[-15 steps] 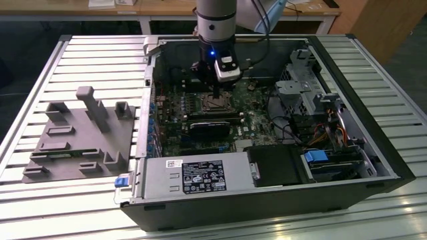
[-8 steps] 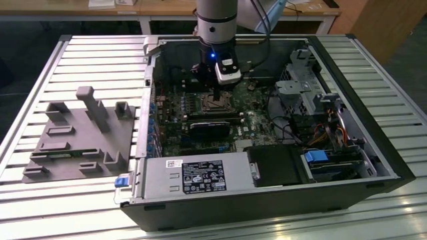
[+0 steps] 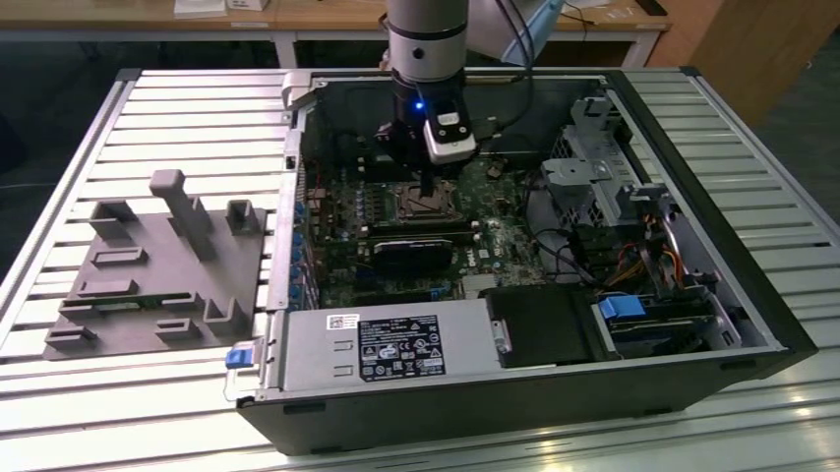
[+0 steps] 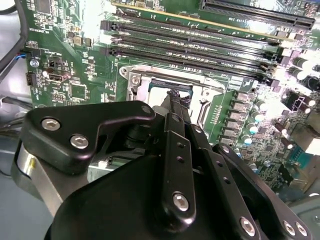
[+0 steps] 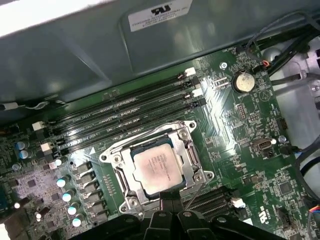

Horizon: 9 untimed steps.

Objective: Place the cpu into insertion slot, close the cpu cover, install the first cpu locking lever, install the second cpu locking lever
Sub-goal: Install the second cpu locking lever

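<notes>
The cpu [image 5: 159, 169] lies flat in the insertion slot [image 3: 423, 204], its pale metal top facing up. The cpu cover [image 5: 188, 150], a silver frame, lies down around the chip's edges, and the top shows through its window. In the first wrist view a thin lever rod [image 5: 196, 194] slants up from the socket's corner beside my gripper [image 5: 170, 201]. My gripper [image 3: 432, 187] hangs straight down into the open computer case, just above the socket. Its fingertips [image 4: 173, 98] are together at the socket's rim [image 4: 134, 80], with nothing held between them.
Long black memory slots [image 5: 125, 116] run beside the socket. A black heatsink [image 3: 413, 254] and a silver power supply [image 3: 381, 349] lie nearer the case front. Cables and a drive cage [image 3: 604, 167] are at the exterior view's right. A grey fixture [image 3: 157, 265] stands outside the case on the left.
</notes>
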Each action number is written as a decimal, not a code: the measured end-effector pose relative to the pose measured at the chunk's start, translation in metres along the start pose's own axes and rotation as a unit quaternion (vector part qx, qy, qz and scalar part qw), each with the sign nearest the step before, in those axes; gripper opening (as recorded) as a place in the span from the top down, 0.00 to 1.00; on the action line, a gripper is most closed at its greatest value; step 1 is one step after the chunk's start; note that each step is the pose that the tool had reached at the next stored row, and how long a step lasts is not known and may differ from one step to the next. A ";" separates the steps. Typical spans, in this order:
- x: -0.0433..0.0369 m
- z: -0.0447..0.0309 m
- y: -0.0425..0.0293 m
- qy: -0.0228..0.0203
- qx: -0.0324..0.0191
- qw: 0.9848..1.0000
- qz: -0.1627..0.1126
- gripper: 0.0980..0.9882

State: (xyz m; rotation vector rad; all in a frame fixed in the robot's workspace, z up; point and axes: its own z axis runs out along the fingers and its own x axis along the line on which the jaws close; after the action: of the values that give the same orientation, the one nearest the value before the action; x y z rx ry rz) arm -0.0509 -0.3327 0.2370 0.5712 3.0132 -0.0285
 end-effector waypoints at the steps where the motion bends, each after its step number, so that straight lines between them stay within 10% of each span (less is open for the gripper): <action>1: -0.0001 -0.0010 -0.0001 0.000 0.000 1.000 0.000 1.00; 9: -0.0036 -0.0020 -0.0087 0.000 0.000 1.000 0.000 1.00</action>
State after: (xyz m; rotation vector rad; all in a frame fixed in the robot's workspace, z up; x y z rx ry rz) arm -0.0509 -0.3420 0.2393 0.5712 3.0131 -0.0284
